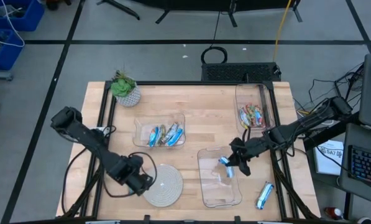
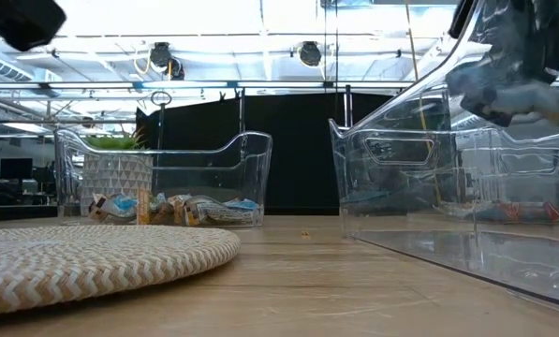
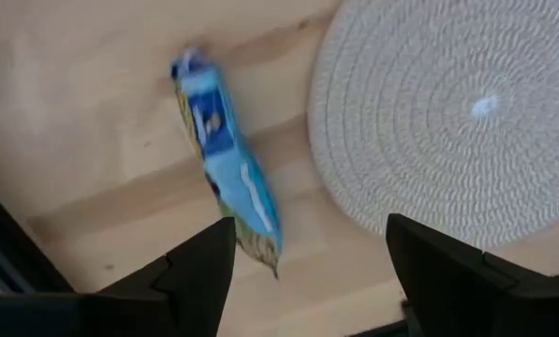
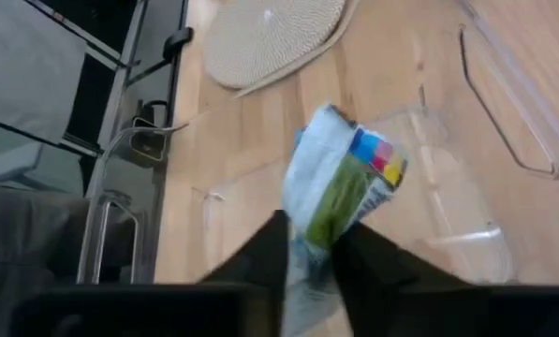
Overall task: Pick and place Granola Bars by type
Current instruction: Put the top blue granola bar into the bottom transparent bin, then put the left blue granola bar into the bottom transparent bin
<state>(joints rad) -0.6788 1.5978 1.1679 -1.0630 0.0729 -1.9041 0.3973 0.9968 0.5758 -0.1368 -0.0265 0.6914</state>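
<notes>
Granola bar point(image 4: 340, 192) with green wrapper pinched in right gripper point(image 1: 235, 163) over empty clear bin's point(image 1: 219, 196) rim, lower end hidden by fingers. Left gripper point(image 3: 307, 267) spread above blue bar point(image 3: 225, 159) beside woven mat point(image 1: 163, 185), near table's front edge.

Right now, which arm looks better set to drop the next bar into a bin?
The right. Its gripper is already shut on a granola bar above the clear bin. The left gripper, jaws open, only hovers near a blue bar beside the woven mat.
</notes>
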